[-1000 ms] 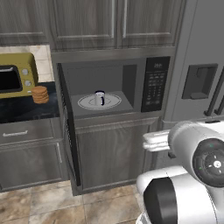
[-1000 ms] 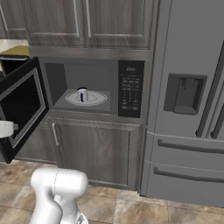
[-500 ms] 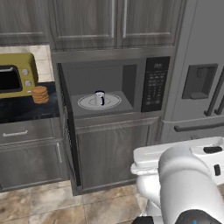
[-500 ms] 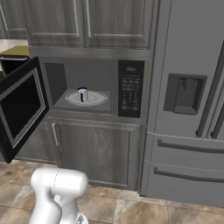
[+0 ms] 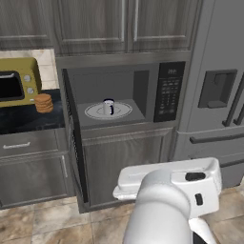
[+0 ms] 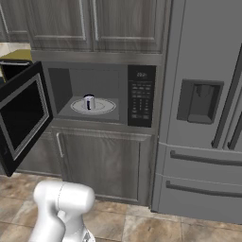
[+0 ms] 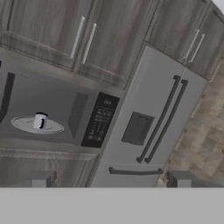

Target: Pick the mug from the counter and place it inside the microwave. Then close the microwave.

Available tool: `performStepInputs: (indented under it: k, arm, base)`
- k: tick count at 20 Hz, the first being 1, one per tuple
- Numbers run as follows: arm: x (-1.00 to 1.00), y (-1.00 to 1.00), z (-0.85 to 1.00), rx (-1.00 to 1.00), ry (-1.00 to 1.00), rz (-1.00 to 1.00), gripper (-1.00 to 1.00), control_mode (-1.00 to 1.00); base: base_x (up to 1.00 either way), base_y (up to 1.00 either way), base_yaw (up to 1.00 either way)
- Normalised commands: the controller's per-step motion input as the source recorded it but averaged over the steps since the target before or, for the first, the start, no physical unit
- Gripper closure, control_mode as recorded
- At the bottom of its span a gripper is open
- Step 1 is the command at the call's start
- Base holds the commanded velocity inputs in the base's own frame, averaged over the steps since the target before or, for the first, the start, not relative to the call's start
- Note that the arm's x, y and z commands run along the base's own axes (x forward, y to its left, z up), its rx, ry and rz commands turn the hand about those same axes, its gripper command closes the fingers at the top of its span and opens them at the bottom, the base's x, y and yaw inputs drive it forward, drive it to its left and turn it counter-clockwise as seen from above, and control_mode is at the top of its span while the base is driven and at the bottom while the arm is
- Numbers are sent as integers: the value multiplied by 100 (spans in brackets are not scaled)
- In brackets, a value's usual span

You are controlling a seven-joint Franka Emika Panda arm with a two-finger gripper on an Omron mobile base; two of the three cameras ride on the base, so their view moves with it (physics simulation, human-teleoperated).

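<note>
We are seeing the small white cylindrical mug (image 5: 108, 106) standing upright on the round white turntable (image 5: 121, 112) inside the grey cavity of the black microwave (image 5: 167, 90), whose dark glass door (image 6: 21, 118) is hanging wide open. Our pincer (image 7: 109, 179) is resting released, its two blocky grey fingertips (image 7: 40, 179) spread apart and gripping nothing. A stack of round brown biscuits (image 5: 43, 102) is sitting on the veined black tabletop (image 5: 24, 120) beside the mustard-yellow toaster oven (image 5: 18, 81).

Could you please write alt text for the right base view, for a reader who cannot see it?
A white mug stands on the turntable inside the built-in microwave, whose door hangs wide open to the left. Grey cabinets surround it, a grey fridge stands to the right, and the robot's white arm rises at lower left.
</note>
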Motion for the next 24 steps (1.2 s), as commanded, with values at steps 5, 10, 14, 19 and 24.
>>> performStepInputs:
  k: [5,10,14,19,24]
  arm:
    - [-4,31,-4,-1,-9,-4,-100,-100]
    - [7,18,-16,-2,-6,-3,-100,-100]
    - [6,18,-14,-1,0,-8,-100,-100]
    - [2,22,-5,-1,0,-9,-100,-100]
    - [0,30,0,-1,0,-10,-100,-100]
  base:
    - [0,0,0]
    - [0,0,0]
    - [0,0,0]
    - [0,0,0]
    - [0,0,0]
